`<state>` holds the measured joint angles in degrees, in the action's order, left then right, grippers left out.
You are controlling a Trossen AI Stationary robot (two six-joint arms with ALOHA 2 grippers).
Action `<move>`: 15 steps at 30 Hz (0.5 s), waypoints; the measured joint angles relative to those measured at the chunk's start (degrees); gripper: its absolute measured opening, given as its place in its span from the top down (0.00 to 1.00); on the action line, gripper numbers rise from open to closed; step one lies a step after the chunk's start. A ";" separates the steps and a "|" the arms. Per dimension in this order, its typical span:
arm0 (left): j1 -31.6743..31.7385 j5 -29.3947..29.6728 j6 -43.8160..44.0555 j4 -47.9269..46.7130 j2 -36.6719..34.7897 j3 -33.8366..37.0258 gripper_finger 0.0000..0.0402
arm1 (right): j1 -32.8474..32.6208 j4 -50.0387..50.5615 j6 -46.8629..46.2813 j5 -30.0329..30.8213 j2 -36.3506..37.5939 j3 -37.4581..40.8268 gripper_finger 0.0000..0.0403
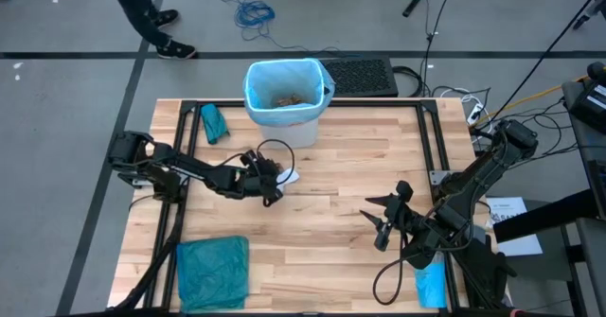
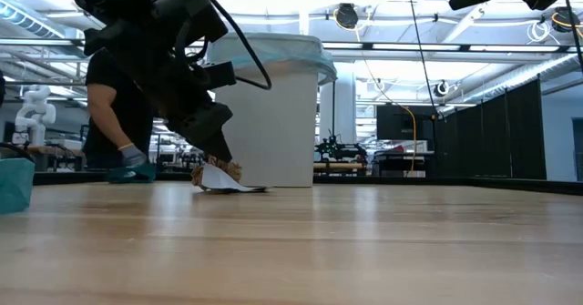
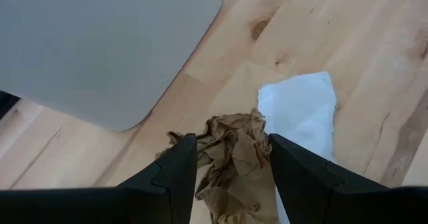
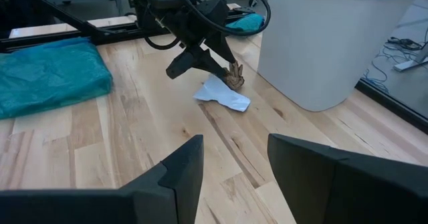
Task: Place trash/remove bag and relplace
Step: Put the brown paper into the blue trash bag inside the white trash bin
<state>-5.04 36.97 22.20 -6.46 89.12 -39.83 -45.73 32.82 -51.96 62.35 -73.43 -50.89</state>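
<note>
While its two dark fingers are parted around a crumpled brown paper scrap (image 3: 234, 158) low over a white paper sheet (image 3: 302, 110), the left gripper (image 3: 229, 164) sits near the white bin with its light-blue plastic liner (image 1: 284, 90), probably the drop-off. Right gripper (image 4: 234, 160) waits empty, fingers parted.

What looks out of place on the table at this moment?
Only litter outside the white bin: a crumpled brown paper scrap sits between the left gripper's fingers, with a white paper piece flat on the wood beside it. The right gripper hangs open, holding nothing.
</note>
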 joint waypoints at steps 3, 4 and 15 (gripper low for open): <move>0.00 -0.54 0.04 -0.17 0.49 -0.02 0.55 | 0.01 0.00 -0.01 -0.02 0.00 0.02 0.60; 0.00 -0.65 0.04 -0.21 0.58 -0.02 0.55 | 0.01 0.00 -0.01 -0.01 0.00 0.02 0.60; 0.00 -0.81 1.42 0.00 1.13 -0.07 0.61 | 0.01 0.00 -0.05 -0.04 0.00 0.04 0.60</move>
<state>-5.04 36.16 23.62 -6.46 90.26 -39.90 -45.71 32.82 -52.01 62.31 -73.43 -50.85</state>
